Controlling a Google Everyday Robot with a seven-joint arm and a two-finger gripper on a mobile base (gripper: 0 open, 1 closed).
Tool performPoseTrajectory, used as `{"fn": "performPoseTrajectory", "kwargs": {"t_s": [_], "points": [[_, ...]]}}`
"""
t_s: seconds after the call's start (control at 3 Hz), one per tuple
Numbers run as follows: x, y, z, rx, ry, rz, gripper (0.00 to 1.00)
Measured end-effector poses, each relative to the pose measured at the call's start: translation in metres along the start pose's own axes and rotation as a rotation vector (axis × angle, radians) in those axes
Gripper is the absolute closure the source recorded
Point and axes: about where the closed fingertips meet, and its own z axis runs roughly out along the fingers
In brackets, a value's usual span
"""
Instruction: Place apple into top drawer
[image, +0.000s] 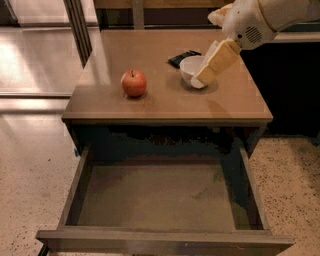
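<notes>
The red-orange apple (134, 83) sits on the cabinet top, left of centre, near the front edge. The top drawer (160, 200) is pulled fully out below it and holds nothing. My gripper (210, 70) comes in from the upper right on a white arm and hangs over the right part of the cabinet top, in front of the white bowl (189, 67). It is well to the right of the apple and holds nothing I can see.
The white bowl stands right of the apple, partly hidden by my gripper. A small dark flat object (183, 57) lies behind the bowl. The wooden cabinet top (110, 100) has speckled floor on both sides. A dark post (77, 27) stands at the back left.
</notes>
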Motion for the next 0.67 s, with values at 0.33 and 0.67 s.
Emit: {"fn": "performPoseTrajectory", "kwargs": {"t_s": [0.33,0.67], "points": [[-0.0072,0.0001,0.0041,-0.006,-0.007,-0.01,0.0],[0.0006,0.0034,-0.001,0.037,0.012,0.023,0.0]]}}
